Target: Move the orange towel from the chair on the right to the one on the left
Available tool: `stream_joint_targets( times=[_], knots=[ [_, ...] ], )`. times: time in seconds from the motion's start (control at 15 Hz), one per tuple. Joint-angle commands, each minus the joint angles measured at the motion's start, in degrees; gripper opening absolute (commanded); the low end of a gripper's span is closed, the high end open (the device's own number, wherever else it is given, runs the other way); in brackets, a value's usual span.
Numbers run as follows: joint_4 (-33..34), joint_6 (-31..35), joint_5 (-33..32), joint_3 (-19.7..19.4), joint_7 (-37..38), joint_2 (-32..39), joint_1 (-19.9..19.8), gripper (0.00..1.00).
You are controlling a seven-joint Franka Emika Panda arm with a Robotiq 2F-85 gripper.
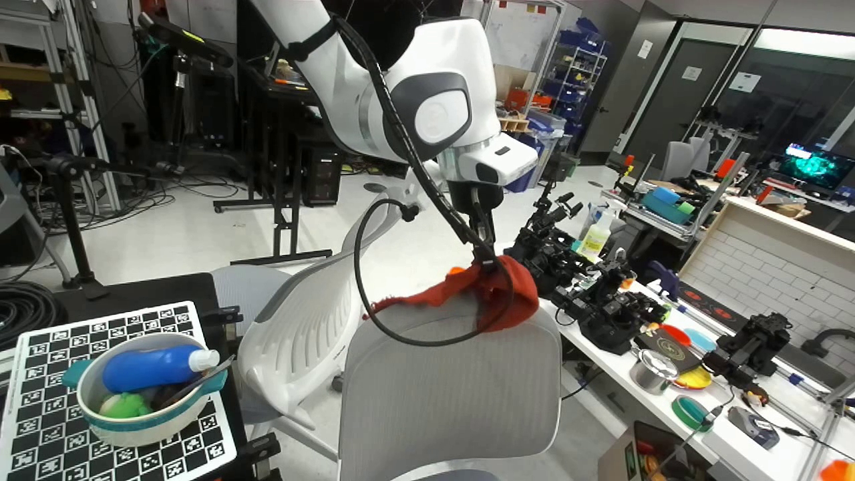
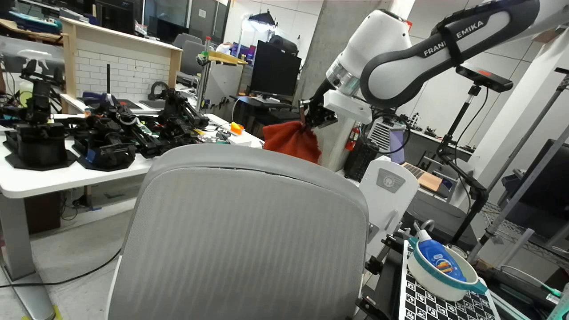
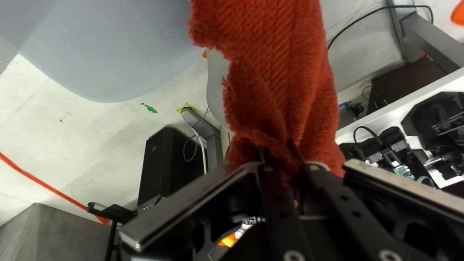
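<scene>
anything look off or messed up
Nothing plainly spilled or broken. A bit odd: the orange towel has a ragged edge in the wrist view, perhaps just fringe, and a black cable loops loosely near the arm, crossing the towel in an exterior view; it might snag.

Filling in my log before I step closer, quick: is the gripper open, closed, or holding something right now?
Gripper: closed, holding the orange towel by a gathered part.

Orange-red towel (image 3: pixel 279 79), grey chair (image 1: pixel 451 387), blue bottle (image 1: pixel 150 367), black-and-white checkered board (image 1: pixel 50 394)
</scene>
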Motion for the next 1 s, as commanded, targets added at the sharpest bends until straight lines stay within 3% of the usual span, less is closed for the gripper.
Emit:
stream_joint_targets(
  times=[0.0,0.47,0.93],
  knots=[
    [2.3,-2.5,0.4,-0.4,-0.8,-0.2,2.0,0.03],
    [4.2,-4.2,0.4,-0.4,-0.4,-0.2,2.5,0.03],
    [0.5,-2.8,-2.0,-1.8,1.8,-1.6,3.0,0.03]
  ],
)
